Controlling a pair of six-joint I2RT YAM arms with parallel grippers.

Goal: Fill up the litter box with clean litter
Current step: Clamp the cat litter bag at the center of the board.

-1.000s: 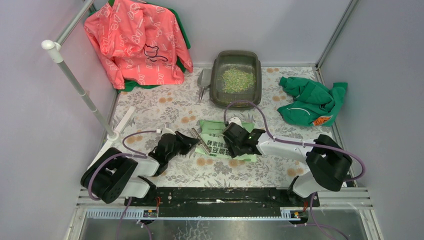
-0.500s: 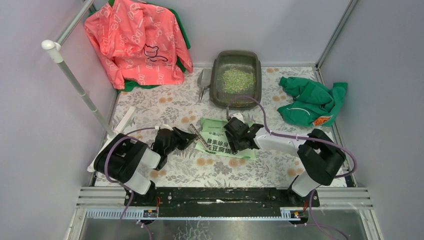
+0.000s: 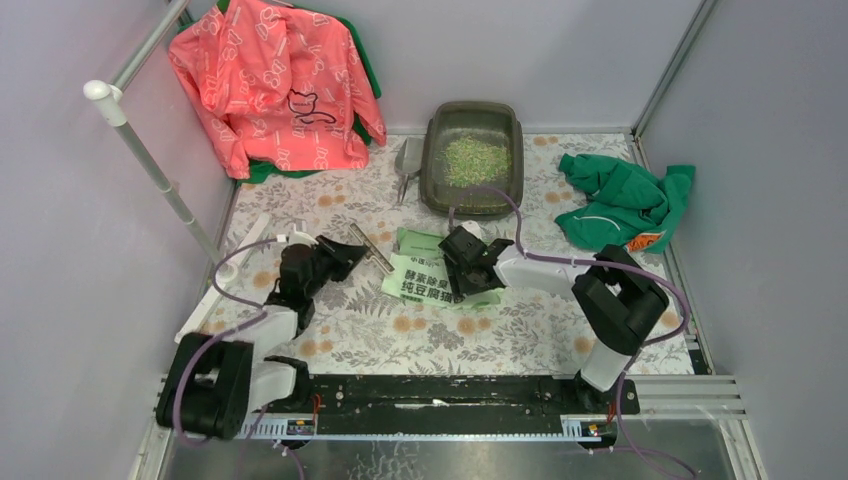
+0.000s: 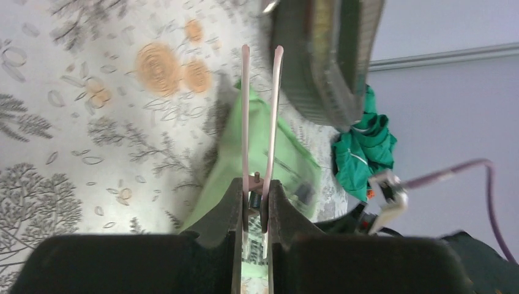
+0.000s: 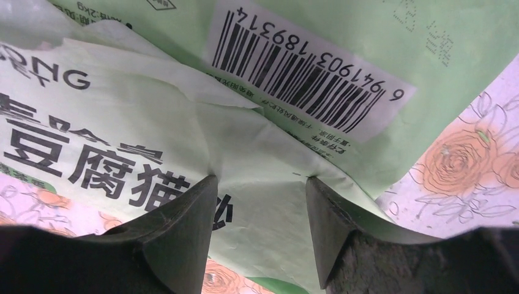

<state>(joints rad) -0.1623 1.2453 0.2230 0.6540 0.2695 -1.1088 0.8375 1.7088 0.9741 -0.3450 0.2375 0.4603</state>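
Note:
The litter box (image 3: 432, 150) stands at the back of the table, with a heap of clean litter (image 3: 475, 160) inside; the left wrist view shows its rim (image 4: 306, 73) blurred at the top. My left gripper (image 3: 340, 255) (image 4: 256, 190) is shut on a thin metal clip (image 3: 370, 248) (image 4: 245, 110), whose two arms point toward the box. A light green printed bag (image 3: 425, 280) (image 5: 183, 122) lies flat mid-table. My right gripper (image 3: 462, 270) (image 5: 260, 184) stands open, both fingertips pressing into the bag's creased sheet.
A small grey scoop (image 3: 408, 160) lies left of the box. A green garment (image 3: 620, 200) is crumpled at the right. A pink jacket (image 3: 275, 85) hangs at the back left, and a white pole (image 3: 160, 175) slants down the left side.
Both grippers have shifted away from the bases. The bag slid left under the right fingers. The left gripper carried the clip up and left, clear of the bag.

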